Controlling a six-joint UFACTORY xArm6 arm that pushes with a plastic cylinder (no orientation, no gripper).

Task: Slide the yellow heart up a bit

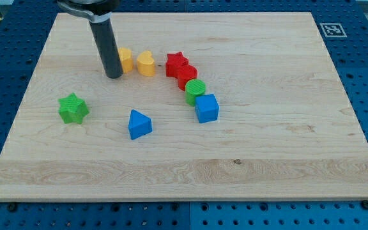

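Observation:
The yellow heart (146, 64) lies on the wooden board (267, 140) near the view's top, left of centre. My tip (114, 76) stands just to the left of it, with another yellow block (126, 59) between them, partly hidden behind the rod. The tip is close against that yellow block's left side and a little apart from the heart.
A red star (176, 64), a red block (187, 75), a green round block (195, 91) and a blue cube (206, 108) run in a curved row right of the heart. A blue triangle (139, 123) and a green star (73, 108) lie lower left.

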